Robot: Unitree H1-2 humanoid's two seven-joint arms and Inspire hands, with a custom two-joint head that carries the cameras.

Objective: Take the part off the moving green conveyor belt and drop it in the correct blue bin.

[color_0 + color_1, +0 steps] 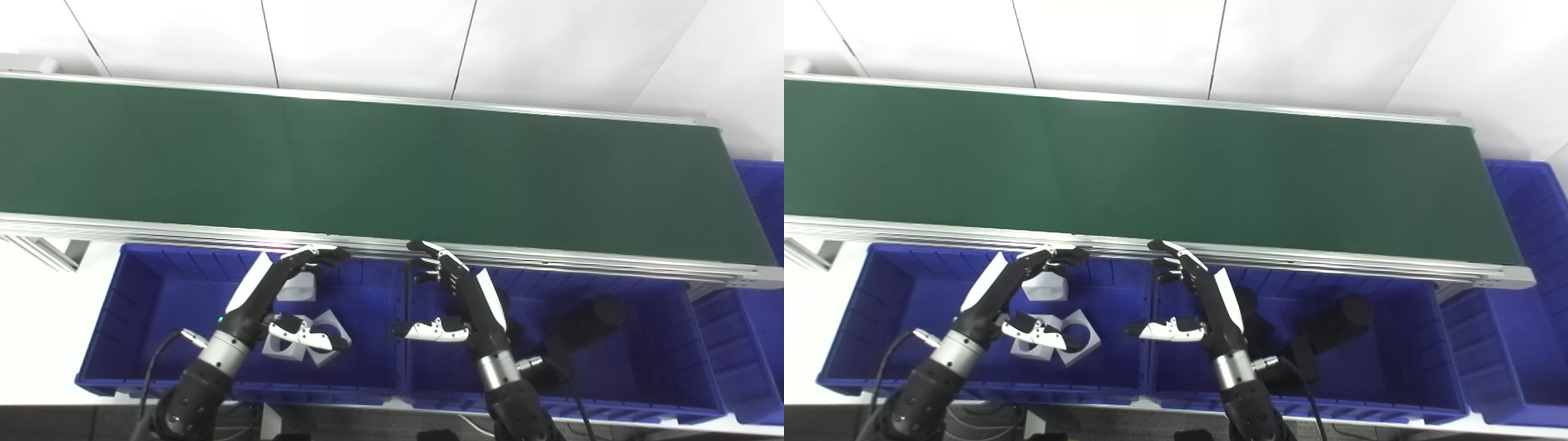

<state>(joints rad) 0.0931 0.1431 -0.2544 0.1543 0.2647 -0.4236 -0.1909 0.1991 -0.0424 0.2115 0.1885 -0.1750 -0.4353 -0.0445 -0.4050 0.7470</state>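
Both hands hover low over the blue bins at the near side of the belt, and neither holds anything. Fingers of the left hand (pixel 278 288) are spread and stretched forward, their tips near the aluminium rail of the conveyor, thumb out to the side. Its counterpart, the right hand (pixel 456 300), is likewise wide open, fingers pointing up toward the rail and the thumb jutting left across the divider between the bins.

No part shows on the green conveyor belt (pixel 367 165); its surface is bare from end to end in both views.

Under the left hand, the left blue bin (pixel 141 318) holds white parts (pixel 324 331), blocky pieces with round holes, one lying just beside the fingers and others near the thumb. Beside it, the right blue bin (pixel 667 343) contains black parts (pixel 588 315), one of them a dark cylinder lying tilted, well apart from the right hand. Another blue bin (pixel 762 196) stands past the belt's right end. Behind the belt rises a white panelled wall (pixel 367 37).
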